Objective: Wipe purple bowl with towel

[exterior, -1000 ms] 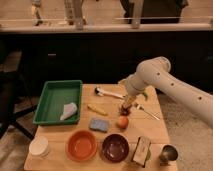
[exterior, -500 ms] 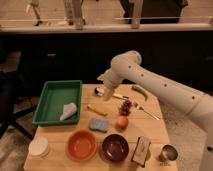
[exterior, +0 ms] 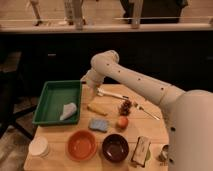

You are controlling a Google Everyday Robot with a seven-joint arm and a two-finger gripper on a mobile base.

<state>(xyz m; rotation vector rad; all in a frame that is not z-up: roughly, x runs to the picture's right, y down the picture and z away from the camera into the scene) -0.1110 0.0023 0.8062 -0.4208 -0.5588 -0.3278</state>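
- Now, in the camera view, the gripper is hovering over the far side of the table, just beside the far right corner of the green tray; I cannot tell whether it is clenched or released.
- The towel is lying in the tray's near right part.
- The purple bowl is sitting at the table's near edge, just right of the orange bowl and well apart from the gripper.

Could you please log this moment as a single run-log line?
claw: over table, by inner far corner of green tray | towel: in tray, ungrasped | purple bowl: table front, not yet wiped
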